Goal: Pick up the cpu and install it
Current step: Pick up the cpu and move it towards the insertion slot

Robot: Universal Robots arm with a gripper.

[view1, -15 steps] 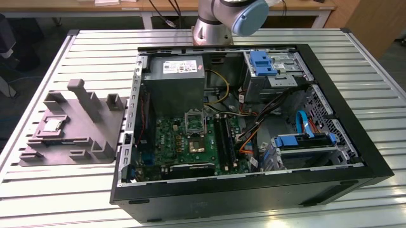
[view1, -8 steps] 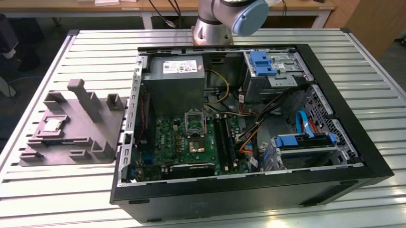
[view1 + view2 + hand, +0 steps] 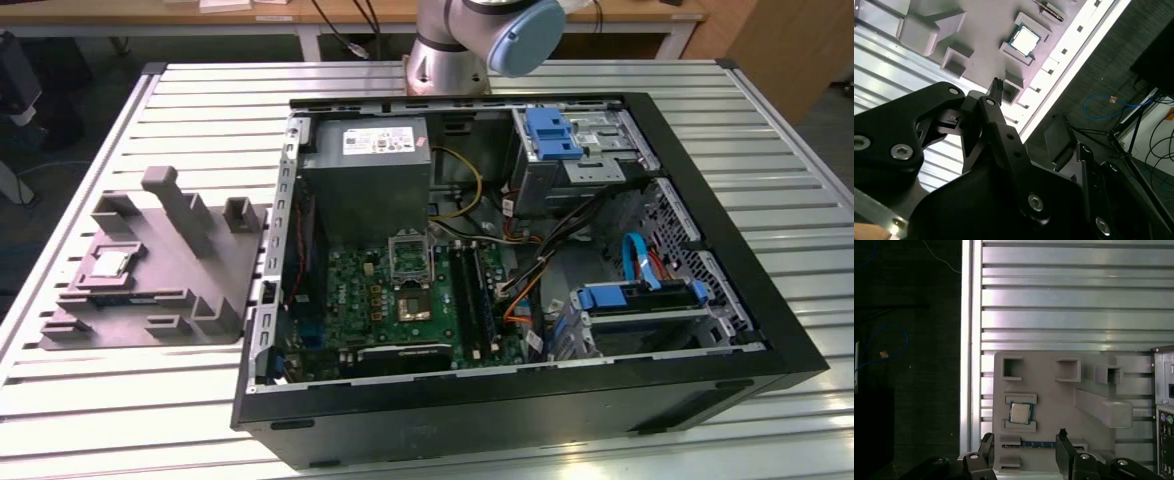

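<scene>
Work surface: a slatted metal table (image 3: 160, 400) with dark floor and loose cables beyond its edge.

Item under task: the cpu (image 3: 1020, 413) lies flat, metal lid up, in a shallow recess of the grey plastic tray (image 3: 1054, 395). It sits towards the tray's outer edge, away from the tall posts. It is not held, and nothing touches it.

Handling assessment: judged light, thin and rigid, with a smooth lid that gives little purchase. The underside contacts and the corners are likely fragile. Two opposite side edges look like the safest places to grip, provided the recess walls leave room. Tilting or squeezing hard looks inadvisable.

Gripper (image 3: 1024, 436): the fingers stand spread apart with nothing between them. It is raised clear of the tray and looks down over the tray's cpu end.

Surroundings: an open computer case (image 3: 747, 330) stands just beside the tray, on the exterior view's right of it. The case holds a green motherboard (image 3: 367, 290) whose socket (image 3: 410, 298) is exposed.

View comparison:
- The exterior view shows the cpu (image 3: 110, 264) small, but it places tray, case and socket together.
- The first wrist view looks straight down and shows both fingertips (image 3: 1062, 432) and the gap between them.
- The second wrist view looks obliquely and shows the raised blocks bordering the cpu (image 3: 1026, 40).
</scene>
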